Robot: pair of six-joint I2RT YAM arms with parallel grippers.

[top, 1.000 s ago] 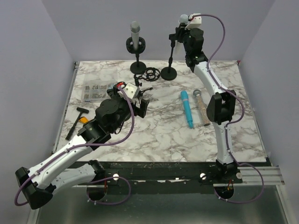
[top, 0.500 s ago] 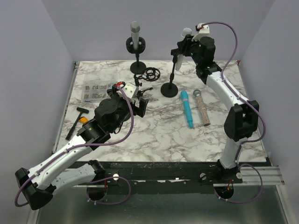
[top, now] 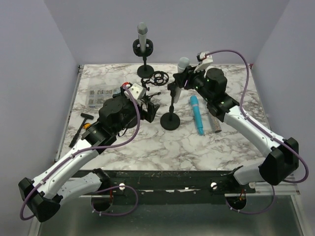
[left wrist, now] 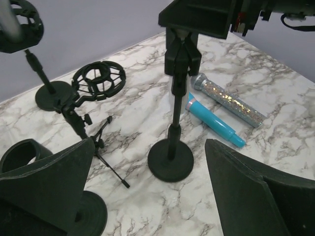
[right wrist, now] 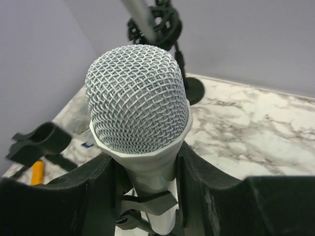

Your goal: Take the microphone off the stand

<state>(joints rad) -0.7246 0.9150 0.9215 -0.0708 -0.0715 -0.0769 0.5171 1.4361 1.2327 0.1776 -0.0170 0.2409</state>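
The mic [right wrist: 138,98] stood upright in the stand [left wrist: 173,129] near the middle of the table [top: 123,142], long axis vertical. The right gripper [top: 184,77] pinched its body, reaching in from the right. The left gripper [top: 149,109], jaws spread, faced the stand's upper part from the left, near but apart.

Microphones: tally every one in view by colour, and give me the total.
Grey microphones: 2
Blue microphone: 1
Glitter microphone: 1
Total: 4
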